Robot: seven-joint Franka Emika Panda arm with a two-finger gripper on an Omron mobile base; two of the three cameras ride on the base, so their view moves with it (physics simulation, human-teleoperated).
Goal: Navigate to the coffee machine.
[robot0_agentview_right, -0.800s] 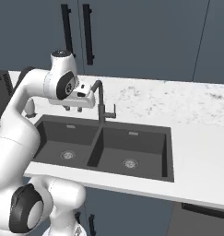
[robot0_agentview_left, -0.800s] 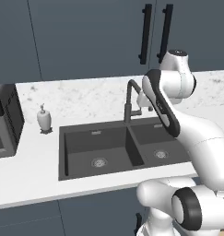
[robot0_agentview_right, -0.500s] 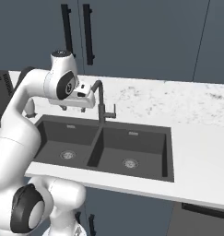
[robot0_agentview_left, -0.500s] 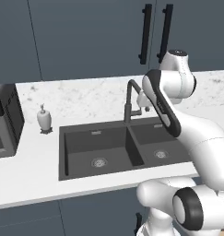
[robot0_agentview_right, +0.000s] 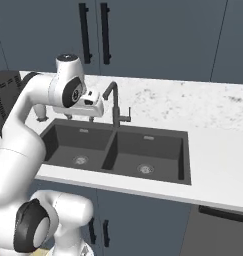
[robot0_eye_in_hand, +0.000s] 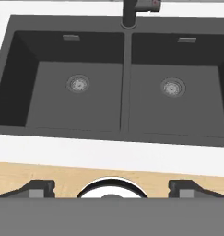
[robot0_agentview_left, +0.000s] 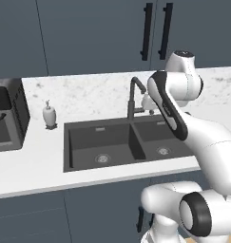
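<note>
Coffee machine [robot0_agentview_left: 7, 116]: dark boxy body at the far left end of the surface [robot0_agentview_left: 36, 161], cut by the frame edge in the left base view; its slatted side shows at the left margin of the right base view.

Base sits square to the double sink [robot0_agentview_left: 121, 142], so the target is well off to the left. Judged: the drive needs a steady sideways run to the left along the front edge of the surface, arm kept tucked over the sink, until the machine comes centred ahead.

Claw [robot0_eye_in_hand: 111, 186]: both dark fingertips stand well apart at the bottom of the hand view, nothing between them, pointed down over the sink's front rim.

Materials: surface is white speckled stone, smooth. Sink is matte black, two rectangular bowls with round metal drains. Faucet [robot0_agentview_left: 135, 95] is a dark arched tube at the back edge. Small white soap bottle [robot0_agentview_left: 49, 115] stands between sink and machine. Cabinets [robot0_agentview_left: 88, 33] are flat blue-grey with black bar handles.
</note>
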